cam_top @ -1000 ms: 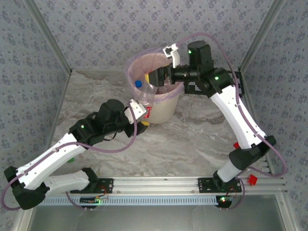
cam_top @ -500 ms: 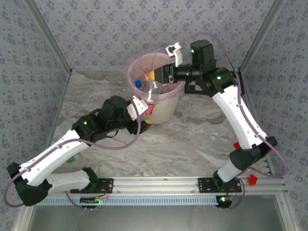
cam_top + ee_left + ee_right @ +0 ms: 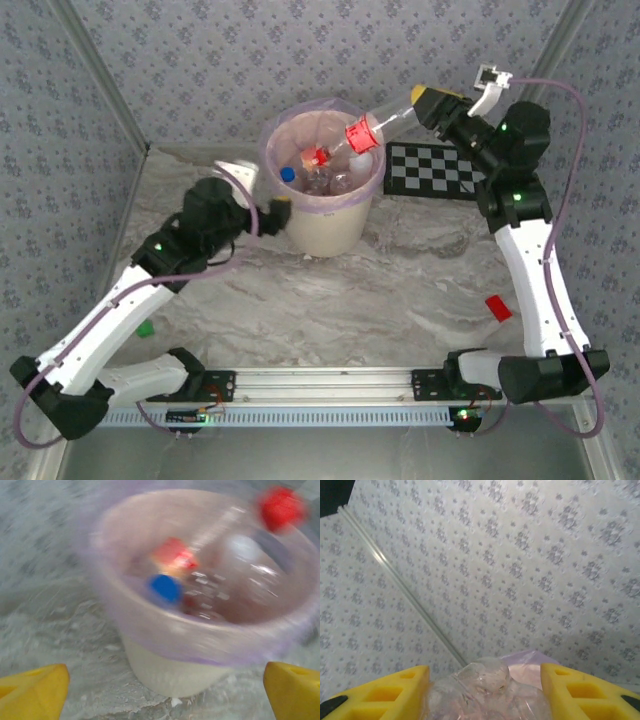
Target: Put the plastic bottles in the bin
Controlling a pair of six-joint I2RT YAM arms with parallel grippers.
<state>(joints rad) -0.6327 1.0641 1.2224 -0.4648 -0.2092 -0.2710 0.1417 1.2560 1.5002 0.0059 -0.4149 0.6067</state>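
My right claw (image 3: 432, 100) was clamped on the base end of a clear bottle (image 3: 388, 122). The bottle hung tilted, its red cap (image 3: 358, 136) lowest, over the open mouth of the bin (image 3: 325, 228), and had not yet been let go. My left claw (image 3: 279, 206) stood just beside the bin's left wall, jaws wide apart with nothing between them. Inside the pink liner several bottles (image 3: 330, 178) already lay heaped, one with a blue cap (image 3: 288, 174). I judged most of the job done. This one bottle needed dropping and little else seemed left, though my own arms hid parts of the desk (image 3: 400, 290).

The overhead view alone gave me the bottle's tilt, the checkerboard (image 3: 432, 168) beside the bin, and a small red piece (image 3: 497, 307) and a green one (image 3: 146, 328) on the desk. The left wrist camera, badly blurred, looked down into the bin and showed the heap closer. There a red blur (image 3: 280, 507) at the upper right was probably the held bottle's label. The right wrist camera faced the patterned wall (image 3: 495, 555). It showed the crumpled clear plastic gripped between my yellow fingers (image 3: 385, 690), and a scrap of pink liner (image 3: 527, 662) beyond.
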